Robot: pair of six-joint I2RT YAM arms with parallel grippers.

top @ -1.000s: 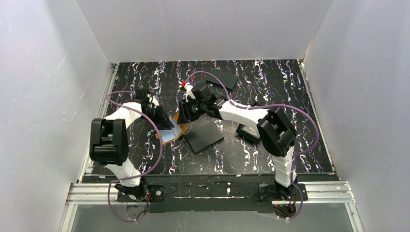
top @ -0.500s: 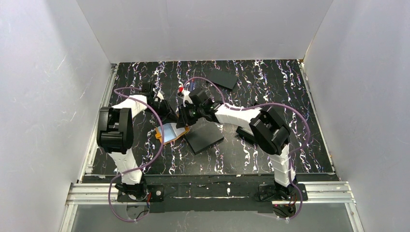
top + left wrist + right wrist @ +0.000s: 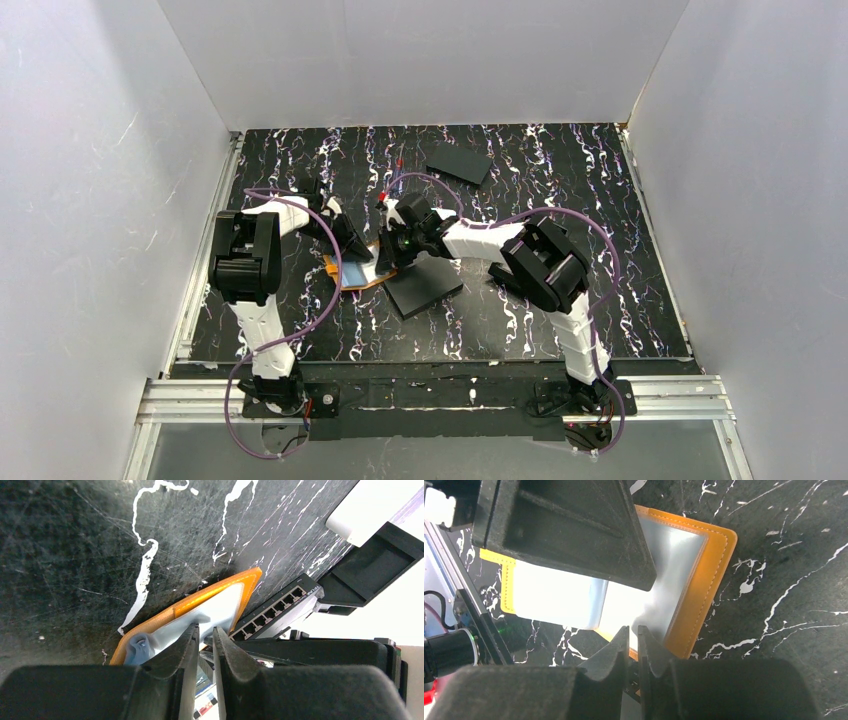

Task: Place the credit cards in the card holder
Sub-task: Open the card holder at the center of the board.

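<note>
Plenty of bare desk (image 3: 560, 180) to the right and along the far side, black with white marbling. Much less to the left, with the left arm's elbow close to that edge and to the white wall (image 3: 100, 150) beyond it. Walled in white on three sides and railed in aluminium (image 3: 450, 395) along the near edge. Crowded at the middle: both arms bent inward, wrists almost meeting, purple cables (image 3: 330, 300) looping over them.

Lying open between the two wrists, a little left of centre: the card holder (image 3: 352, 272). Just beside it on the right, a flat black rectangle (image 3: 422, 283) set askew. Well apart, near the far wall, a second black rectangle (image 3: 458, 162).

Orange outside on the holder, with a stitched border and rounded corners. Pale blue-grey inside, with glossy clear sleeves washed out by glare. Flat on the desk in the right wrist view; one sleeve puckered and slightly raised in the left wrist view.

Left fingers (image 3: 186, 647) drawn nearly together, only a thin slit between, tips down at the pale sleeves. Cannot tell whether pinching a sleeve or merely resting there. Right fingers (image 3: 616, 652) likewise almost closed, tips at the holder's near orange edge. Cannot tell whether anything is caught in that slit. Seen from the right wrist, one left finger as a broad black wedge across the holder's far half.
</note>
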